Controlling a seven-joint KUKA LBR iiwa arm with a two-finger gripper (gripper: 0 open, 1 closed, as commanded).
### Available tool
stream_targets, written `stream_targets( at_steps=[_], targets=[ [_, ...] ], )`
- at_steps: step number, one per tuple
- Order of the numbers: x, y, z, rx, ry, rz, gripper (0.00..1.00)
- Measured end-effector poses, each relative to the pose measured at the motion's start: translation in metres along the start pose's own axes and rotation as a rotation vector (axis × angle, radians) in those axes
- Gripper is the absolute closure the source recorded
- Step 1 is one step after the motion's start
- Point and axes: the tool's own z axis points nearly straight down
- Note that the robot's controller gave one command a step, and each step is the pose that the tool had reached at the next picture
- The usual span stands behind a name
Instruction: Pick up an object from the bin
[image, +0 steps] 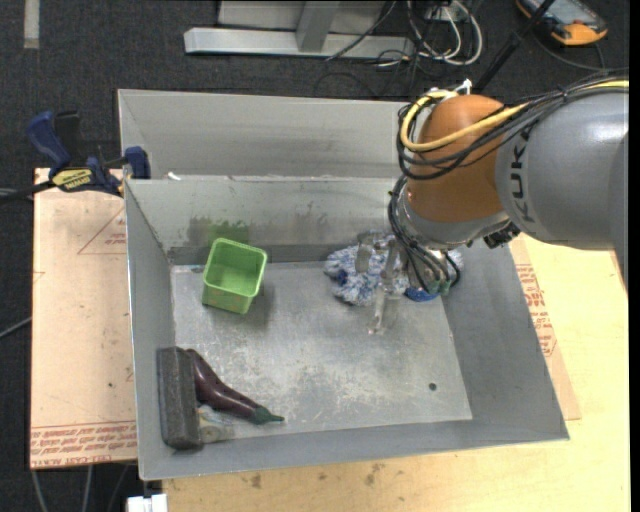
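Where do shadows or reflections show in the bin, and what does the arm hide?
In the camera view, the green cup throws a faint green reflection on the bin's back wall just above it. In the same view, a dark shadow band runs along that wall's foot, and the arm hides part of the blue-and-white cloth beside the tool.
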Motion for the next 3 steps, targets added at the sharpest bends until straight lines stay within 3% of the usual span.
stream_targets(
  at_steps=[1, 2, 3],
  targets=[
    [-0.011, -0.006, 0.009, -0.002, -0.005, 0.038, 0.00],
    [-0.034, -0.020, 0.063, -0.001, -0.007, 0.062, 0.00],
    [-0.039, -0.050, 0.080, -0.003, -0.007, 0.091, 1.00]
  ],
)
